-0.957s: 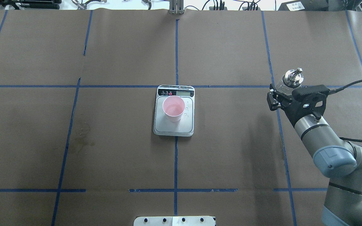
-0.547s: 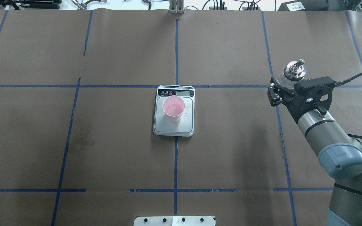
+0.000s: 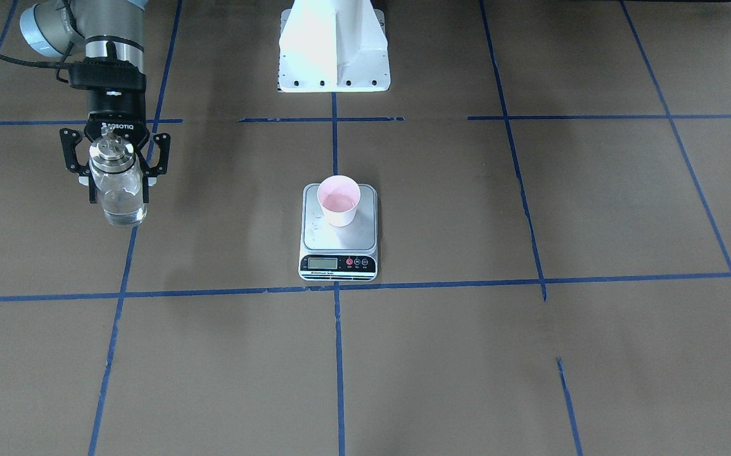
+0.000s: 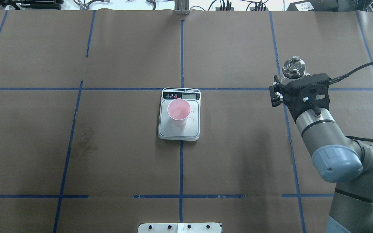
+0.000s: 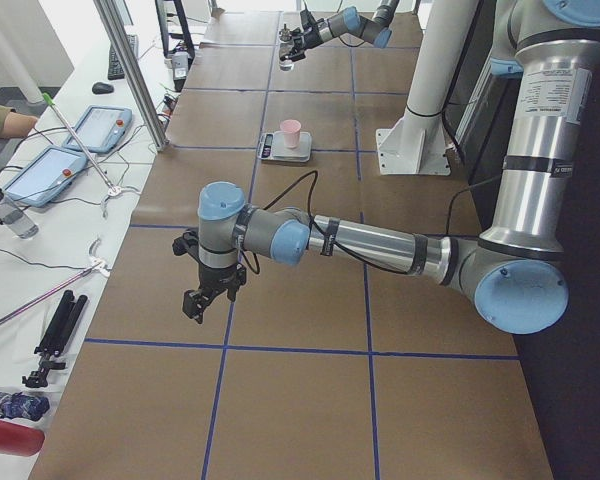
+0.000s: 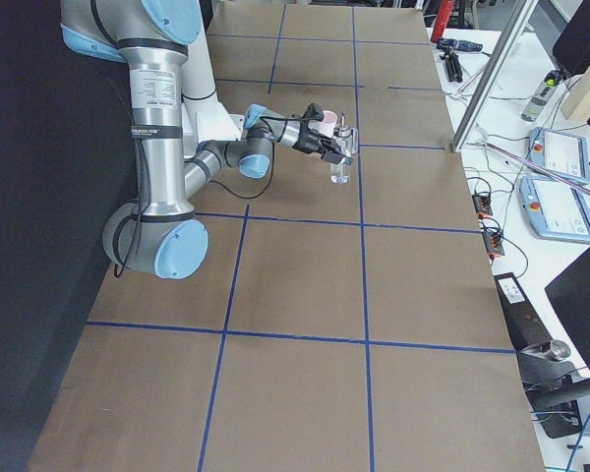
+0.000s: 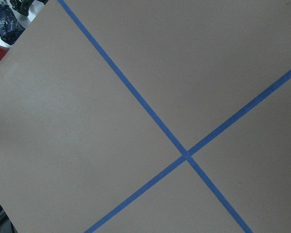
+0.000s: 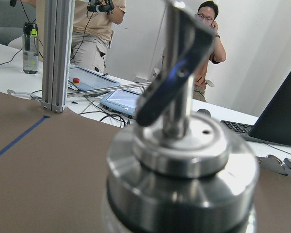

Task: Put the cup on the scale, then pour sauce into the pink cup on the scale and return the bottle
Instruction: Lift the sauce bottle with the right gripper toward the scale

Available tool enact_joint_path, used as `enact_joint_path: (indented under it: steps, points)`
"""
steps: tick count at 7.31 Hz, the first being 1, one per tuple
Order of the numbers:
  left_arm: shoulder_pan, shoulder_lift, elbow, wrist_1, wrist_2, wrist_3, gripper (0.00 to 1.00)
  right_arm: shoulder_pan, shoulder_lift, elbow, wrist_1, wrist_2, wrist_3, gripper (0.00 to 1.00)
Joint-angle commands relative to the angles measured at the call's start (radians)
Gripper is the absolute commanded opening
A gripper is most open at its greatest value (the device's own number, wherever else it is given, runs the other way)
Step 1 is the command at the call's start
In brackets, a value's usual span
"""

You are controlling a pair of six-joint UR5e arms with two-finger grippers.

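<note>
Cup (image 4: 179,111) stands upright on the scale (image 4: 180,131), toward the display end of the platform, approx. ctr of the tabletop (image 4: 125,152). Its inside is pink and the mouth faces up; can't tell from these views whether there's any liquid in it. A few small droplets (image 4: 191,118) sit on the platform just beside the cup. Bottle (image 3: 117,204) is upright w/ the metal spout (image 8: 177,73) on top, well apart from the scale, out on the robot's right side and close to a blue tape line (image 4: 274,45). The right jaws pinch it from both sides on the glass just below the metal collar (image 8: 179,184); the right arm (image 4: 315,129) reaches it roughly level. Sauce (image 3: 122,215) shows as clear liquid in the lower part of the glass, exact level hard to read. The bottle's btm is clear of the tabletop. Left arm (image 5: 360,240) hangs over the tabletop at the robot's left end, its wrist cam seeing mostly brown surface and crossing tape. The left jaws show only small in the side view, so spread or pressed together: can't tell.
</note>
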Motion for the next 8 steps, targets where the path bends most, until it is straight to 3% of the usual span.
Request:
enact_joint_path:
  steps: [1,3,6,7,8]
  points:
    - [0.000,-0.001,0.000,0.000,-0.001,0.001,1.00,-0.024,0.051,-0.034,-0.080,-0.074,-0.097,0.00]
    - [0.002,-0.009,0.023,-0.002,-0.003,0.001,1.00,-0.079,0.177,-0.080,-0.108,-0.149,-0.227,0.00]
    - [-0.002,-0.019,0.046,-0.003,-0.004,0.004,1.00,-0.114,0.186,-0.083,-0.138,-0.178,-0.324,0.00]
    - [-0.002,-0.019,0.045,0.000,-0.006,0.004,1.00,-0.145,0.191,-0.104,-0.213,-0.293,-0.362,0.00]
    - [-0.003,-0.016,0.046,0.000,-0.006,0.006,1.00,-0.160,0.223,-0.127,-0.253,-0.316,-0.363,0.00]
